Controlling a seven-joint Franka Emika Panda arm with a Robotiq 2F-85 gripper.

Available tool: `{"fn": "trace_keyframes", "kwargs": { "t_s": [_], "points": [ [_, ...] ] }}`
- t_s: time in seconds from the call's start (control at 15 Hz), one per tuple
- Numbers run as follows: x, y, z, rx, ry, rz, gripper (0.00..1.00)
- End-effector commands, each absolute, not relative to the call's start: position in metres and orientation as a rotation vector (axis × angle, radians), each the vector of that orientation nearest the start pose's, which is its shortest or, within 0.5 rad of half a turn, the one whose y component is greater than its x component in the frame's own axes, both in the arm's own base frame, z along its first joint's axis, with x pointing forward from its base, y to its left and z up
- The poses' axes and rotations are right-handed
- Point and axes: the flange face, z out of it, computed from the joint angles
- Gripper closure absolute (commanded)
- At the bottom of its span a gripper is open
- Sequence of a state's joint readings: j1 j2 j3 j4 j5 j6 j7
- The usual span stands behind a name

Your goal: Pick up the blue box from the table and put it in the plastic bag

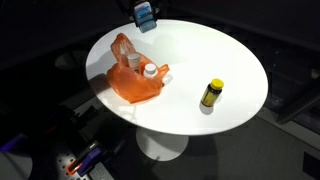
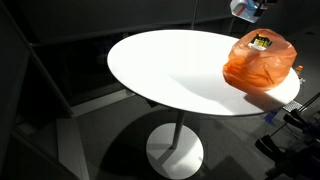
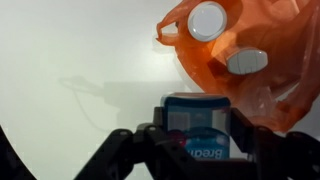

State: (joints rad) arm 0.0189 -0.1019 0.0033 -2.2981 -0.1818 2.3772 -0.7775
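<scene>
Blue box [image 3: 200, 115]: clamped in the end effector [image 3: 198, 145] and lifted clear of the tabletop [image 1: 220, 55]; in an exterior view it hangs high above the far rim [image 1: 145, 14].
End effector: jaws pressed on the box's two side faces, with the printed top face toward the wrist camera.
Plastic bag [image 3: 270, 90]: a crumpled orange heap on the tabletop, below the end effector and ahead of it, off toward the upper right of the wrist view; both exterior views show it well beneath the held box [image 1: 143, 20] [image 2: 246, 11].
Key relation: the box is not over the bag but short of it and to one side, so the carry likely runs forward and across before any descent.
Box axis: an exterior view shows its long side running roughly upright.
Bag mouth: two white caps [image 3: 208, 20] show at the near side of the bag; whether they mark the opening is unclear.
Bystander: a yellow bottle [image 1: 211, 94] stands well apart from the bag, out of the likely path.
Risk, as judged: thin film may fold shut under the box.
</scene>
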Motion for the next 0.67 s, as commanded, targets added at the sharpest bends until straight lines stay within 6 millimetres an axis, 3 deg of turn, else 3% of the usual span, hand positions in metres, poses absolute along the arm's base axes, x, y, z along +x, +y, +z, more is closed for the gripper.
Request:
{"fn": "trace_keyframes", "kwargs": {
  "t_s": [0.0, 0.6],
  "points": [
    [0.493, -0.002, 0.396, -2.96, -1.49, -0.278, 0.6],
    [0.453, -0.002, 0.344, -2.854, -1.46, -0.435, 0.6]
  ]
}}
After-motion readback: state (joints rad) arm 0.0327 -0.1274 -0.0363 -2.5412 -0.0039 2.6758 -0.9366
